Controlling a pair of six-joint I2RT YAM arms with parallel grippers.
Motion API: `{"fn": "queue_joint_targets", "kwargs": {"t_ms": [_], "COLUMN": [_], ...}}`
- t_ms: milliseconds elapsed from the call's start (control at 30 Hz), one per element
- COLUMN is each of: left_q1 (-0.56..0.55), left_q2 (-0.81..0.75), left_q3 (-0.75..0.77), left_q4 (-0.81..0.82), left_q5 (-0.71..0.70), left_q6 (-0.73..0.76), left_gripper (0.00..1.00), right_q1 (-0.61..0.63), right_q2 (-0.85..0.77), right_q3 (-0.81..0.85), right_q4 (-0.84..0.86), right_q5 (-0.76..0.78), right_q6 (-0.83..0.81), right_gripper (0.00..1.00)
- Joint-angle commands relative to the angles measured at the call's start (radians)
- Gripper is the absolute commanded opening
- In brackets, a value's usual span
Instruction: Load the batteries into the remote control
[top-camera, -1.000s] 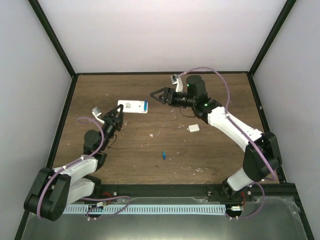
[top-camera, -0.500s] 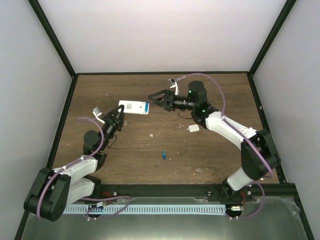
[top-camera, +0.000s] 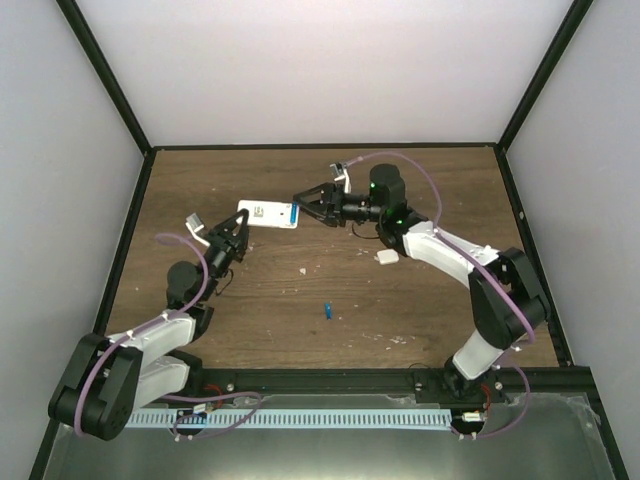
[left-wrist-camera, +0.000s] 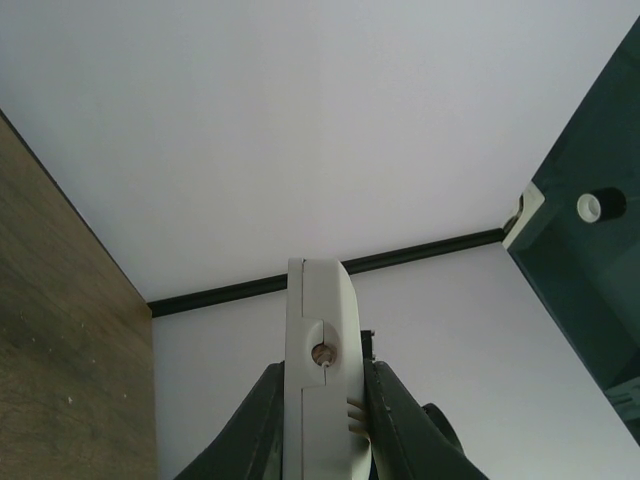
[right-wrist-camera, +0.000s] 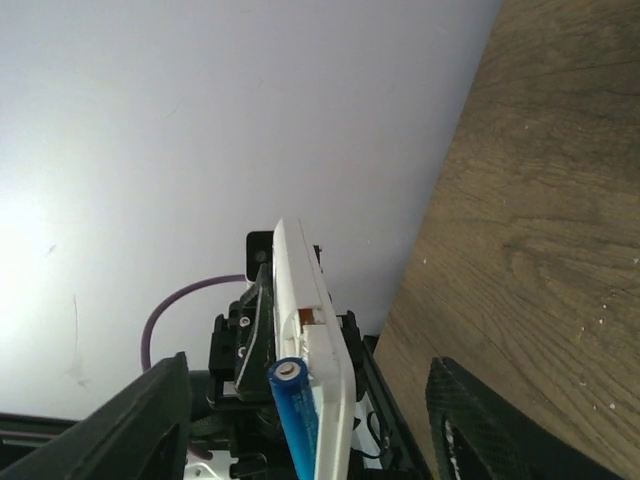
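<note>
My left gripper is shut on the white remote control and holds it above the table; in the left wrist view the remote stands edge-on between the fingers. One blue battery lies at the remote's right end, and in the right wrist view this battery rests along the remote's open back. My right gripper is open, its jaws either side of that end, not touching. The second blue battery lies on the table in the middle.
A small white piece, perhaps the battery cover, lies on the brown table under my right arm. Small white flecks are scattered about. Black frame rails and white walls bound the table.
My right gripper has moved left, from clear of the remote to around its battery end. The left gripper and the remote have stayed where they were.
</note>
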Motion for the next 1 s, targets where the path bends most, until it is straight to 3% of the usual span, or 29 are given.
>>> {"fn": "queue_joint_targets", "kwargs": {"t_ms": [0,433,967], "left_q1": [-0.001,-0.001,-0.001], "left_q2": [0.016,0.039,0.034], "left_q3": [0.002,0.003,-0.008], "left_q4": [0.088,0.12,0.118], "left_q5": [0.005,0.007,0.0], "left_q6": [-0.011,-0.007,0.004], "left_gripper": [0.0,0.0,0.0], "right_q1": [0.013,0.02,0.022], "right_q2": [0.035,0.05,0.051], "right_q3": [0.034,0.049,0.042], "right_q4": [0.072,0.111,0.177], "right_q5": [-0.047,-0.072,-0.082], "right_q6": [0.067,0.096,0.122], "right_gripper": [0.54,0.52,0.41]}}
